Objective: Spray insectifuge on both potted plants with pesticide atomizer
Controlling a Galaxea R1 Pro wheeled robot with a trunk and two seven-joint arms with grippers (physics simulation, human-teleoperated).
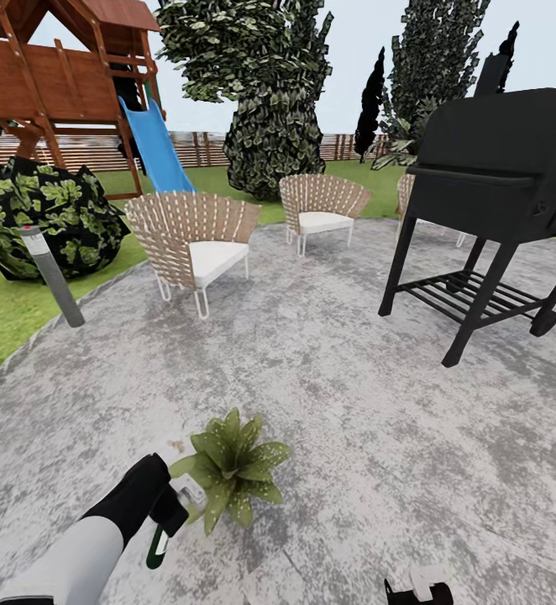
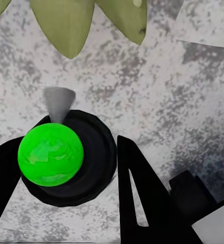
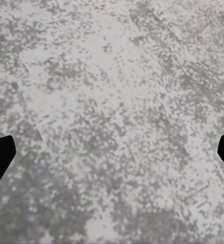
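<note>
- Risk — spray missing leaves: left gripper (image 1: pixel 173 504) is clamped on the pesticide atomizer (image 1: pixel 162 538), near left, just beside the potted plant (image 1: pixel 232 470); a nozzle held this close could wet the near leaves and leave the far ones dry.
- Grip slip: bottle sits between the fingers, judged firm.
- Right gripper (image 1: pixel 418 591) wide open, empty, over stone paving (image 3: pixel 112 122).
- Counts — potted plants: one seen; atomizers: one; chairs (image 1: pixel 196 244): two clear, a third partly hidden; grill (image 1: pixel 496 176): one; bollard lamp (image 1: pixel 51 273): one.
</note>
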